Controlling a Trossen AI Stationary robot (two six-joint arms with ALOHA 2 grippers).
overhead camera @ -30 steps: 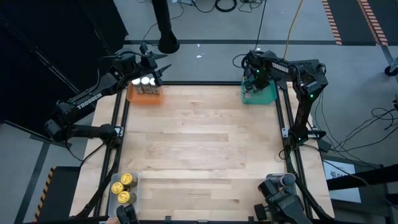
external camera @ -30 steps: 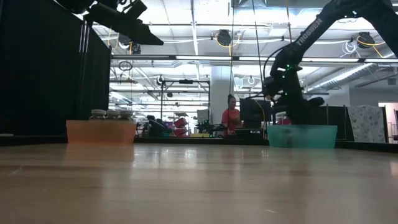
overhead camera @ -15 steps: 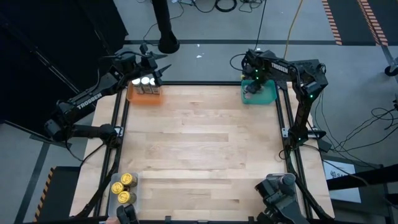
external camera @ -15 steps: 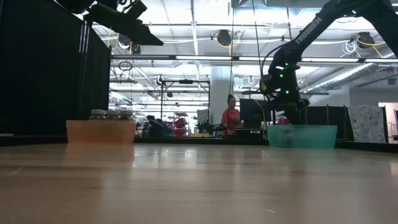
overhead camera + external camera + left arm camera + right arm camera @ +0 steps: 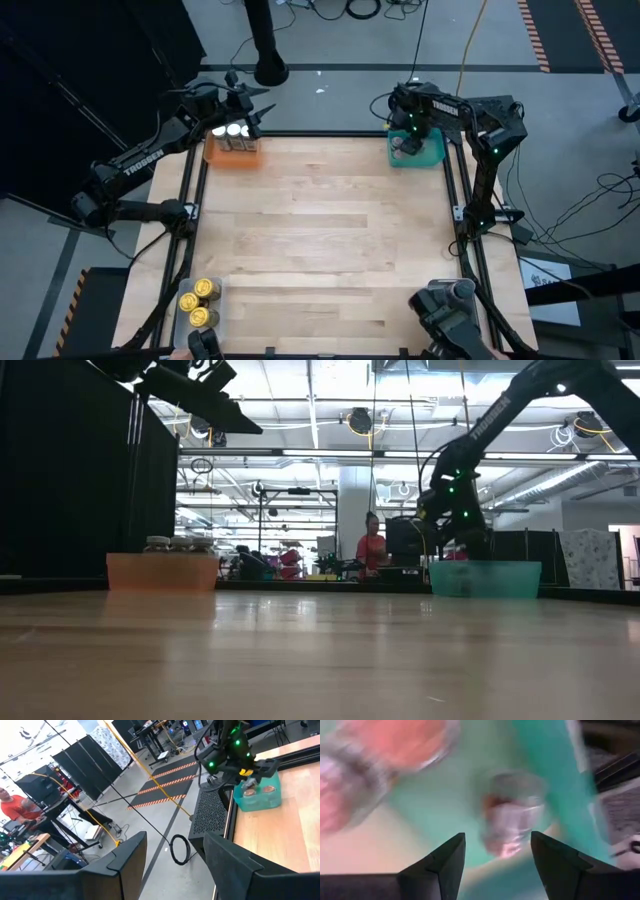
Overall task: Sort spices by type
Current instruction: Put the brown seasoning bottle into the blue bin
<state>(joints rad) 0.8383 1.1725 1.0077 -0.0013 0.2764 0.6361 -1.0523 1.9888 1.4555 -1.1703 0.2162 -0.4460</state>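
Observation:
My right gripper (image 5: 405, 141) (image 5: 497, 851) hangs open, pointing down into the teal tray (image 5: 428, 153) (image 5: 465, 810) at the table's far right corner. Below it, a blurred clear jar with brownish contents (image 5: 512, 815) rests on the tray floor; its fingers stand apart above the jar. Other reddish-brown jars (image 5: 375, 765) sit beside it. My left gripper (image 5: 246, 110) (image 5: 172, 855) is open and empty, held high over the orange tray (image 5: 232, 152) at the far left corner, where white-topped jars (image 5: 232, 130) stand. Gold-lidded jars (image 5: 199, 301) stand in a clear tray at the near left corner.
The wooden tabletop (image 5: 320, 230) stretches between the trays. A black frame rail (image 5: 458, 200) runs along the table's edges. Beyond the far edge, the low view shows a person (image 5: 371, 548) at a workbench in the room.
My right gripper has rolled about its own pointing line while staying over the teal tray. The left arm has kept still.

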